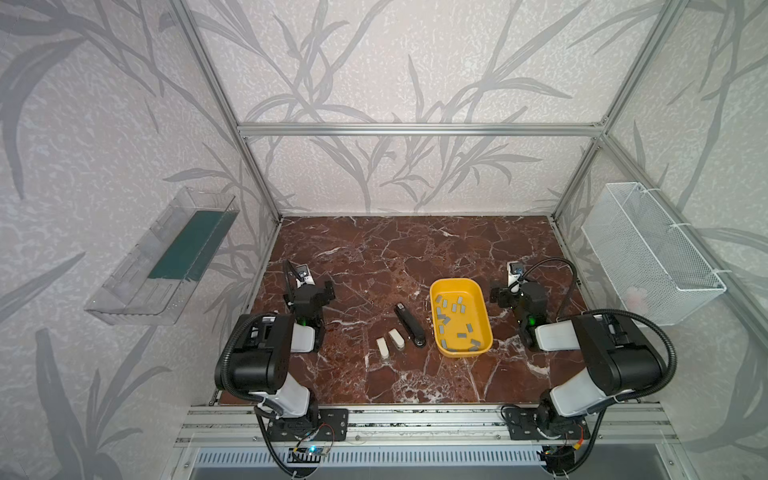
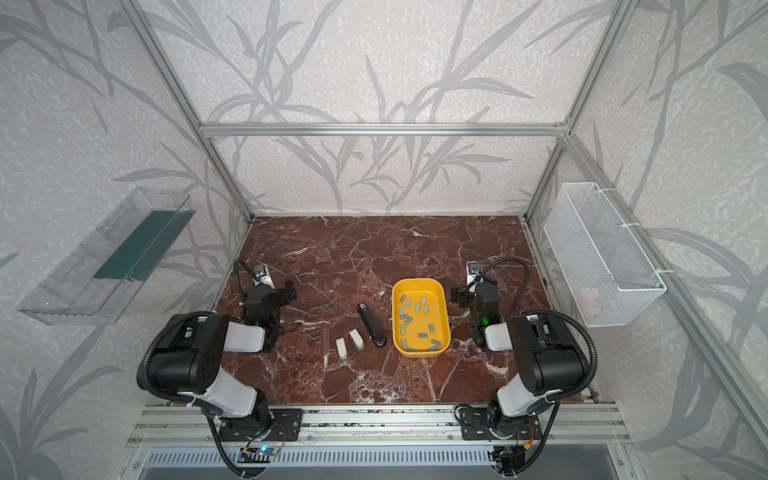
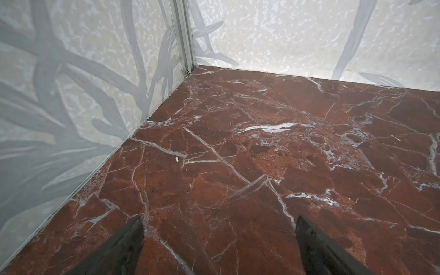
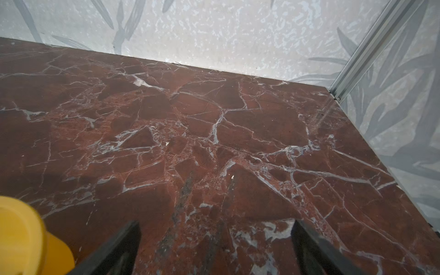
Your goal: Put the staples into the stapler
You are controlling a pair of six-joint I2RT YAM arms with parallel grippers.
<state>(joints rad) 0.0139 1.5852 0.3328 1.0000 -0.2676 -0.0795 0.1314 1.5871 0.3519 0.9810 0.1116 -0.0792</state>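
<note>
Grey staples (image 1: pixel 454 307) near right claw (image 4: pixel 216 222)

Table (image 1: pixel 374 257): red-brown marble-look w/ white veins, smooth, sl. sheen. Tray (image 1: pixel 457 281): yellow plastic, smooth. Staples (image 1: pixel 454 308): grey metal, matt. Stapler (image 1: pixel 409 326): black, semi-gloss. Basket (image 1: pixel 648 257), right: white wire mesh. Bin (image 1: pixel 137 286), left: clear plastic.

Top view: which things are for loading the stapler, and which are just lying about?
For the job: staples, yellow tray, black stapler.
Lying about, probably: cream mini staplers, wire basket, clear bin.
</note>
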